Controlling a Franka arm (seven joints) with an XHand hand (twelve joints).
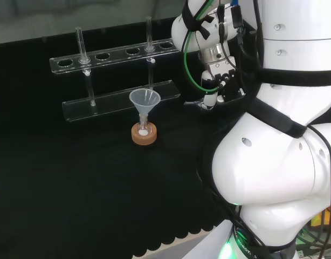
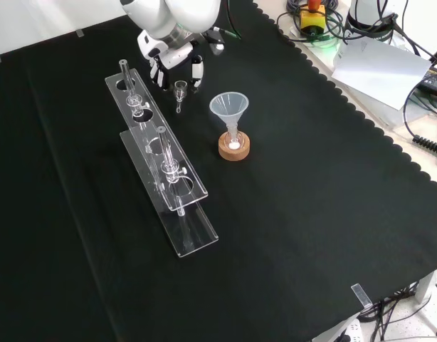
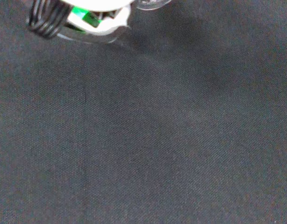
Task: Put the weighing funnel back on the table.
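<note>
Front view, near to far: past the funnel (image 2: 229, 107) on its cork ring (image 2: 233, 147), the weighing funnel (image 2: 180, 88) hangs or lies low toward the bench's far edge, just under my hand (image 2: 174, 60). I cannot tell whether I grip it. Likely the set-down; next, let go and lift clear.

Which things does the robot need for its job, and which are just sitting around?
For the job:
- hand
- weighing funnel, the small clear piece just in front of the hand in the front view
- black cloth, where it goes

Just sitting around:
- big funnel in a small flask on a cork ring
- clear rack with glass tubes
</note>
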